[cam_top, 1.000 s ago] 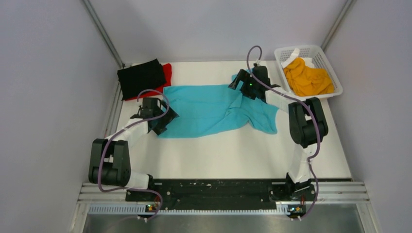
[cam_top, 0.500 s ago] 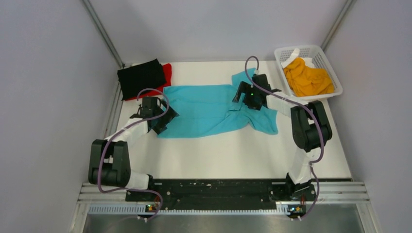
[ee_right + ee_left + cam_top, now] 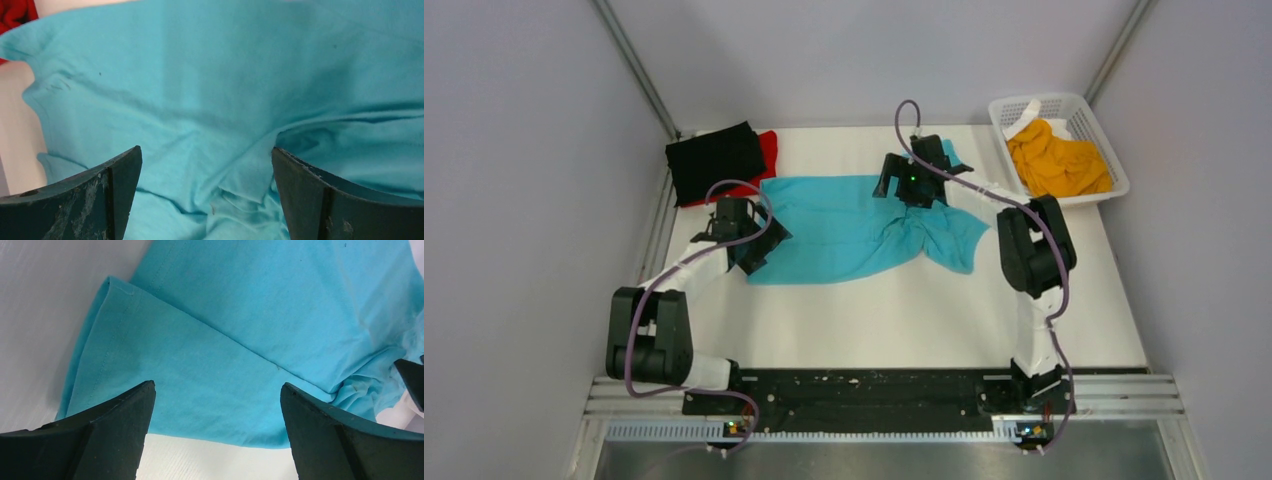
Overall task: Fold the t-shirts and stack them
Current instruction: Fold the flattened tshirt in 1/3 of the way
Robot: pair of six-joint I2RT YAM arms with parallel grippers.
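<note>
Under your left gripper (image 3: 217,387), its fingers (image 3: 110,435) smooth matt black plastic, lies the turquoise t-shirt (image 3: 240,325): soft matt cloth, hems stitched, lightly creased. On your right gripper (image 3: 206,150) the finger plastic looks scuffed and pale-scratched. Beside the left gripper, the table (image 3: 35,300) is smooth matt white.

Top view: bright, even, diffuse light from above, and I see no glare. The white table (image 3: 874,310) below the turquoise t-shirt (image 3: 844,230) is clean, with only faint soft arm shadows beside the shirt. The black t-shirt (image 3: 716,160) left of it is crushed dark, folds lost. Left wrist: turquoise cloth sharp, stitching readable; table left of it nearly washed out; left fingers (image 3: 100,440) dark, little detail. Right wrist: cloth softer, weave lost, shadow in the crease by the right fingers (image 3: 310,200), scuffs visible.
</note>
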